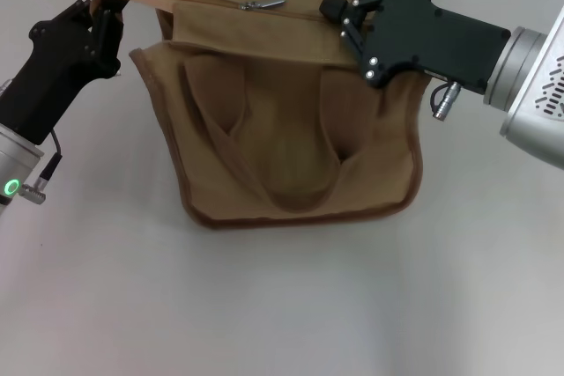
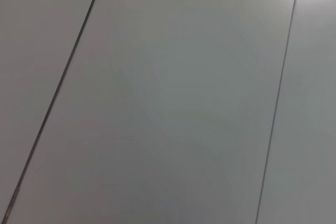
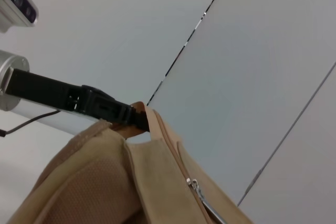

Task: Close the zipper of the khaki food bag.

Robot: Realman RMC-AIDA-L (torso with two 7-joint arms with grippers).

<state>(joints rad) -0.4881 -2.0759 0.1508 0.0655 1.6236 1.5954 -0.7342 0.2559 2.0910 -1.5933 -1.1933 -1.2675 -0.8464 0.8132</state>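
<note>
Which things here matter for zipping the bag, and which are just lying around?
Job: tan canvas food bag; khaki zipper line with silver metal pull tab; left gripper pinching the bag's corner; right gripper at the zipper's other end.
Lying about: nothing but the white table.

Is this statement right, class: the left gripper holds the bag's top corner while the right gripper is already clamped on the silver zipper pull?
Not quite. The left gripper does hold the khaki food bag by its top corner, but the right gripper is not on the zipper pull. The head view shows the pull lying free on the zipper line, apart from that gripper.
</note>
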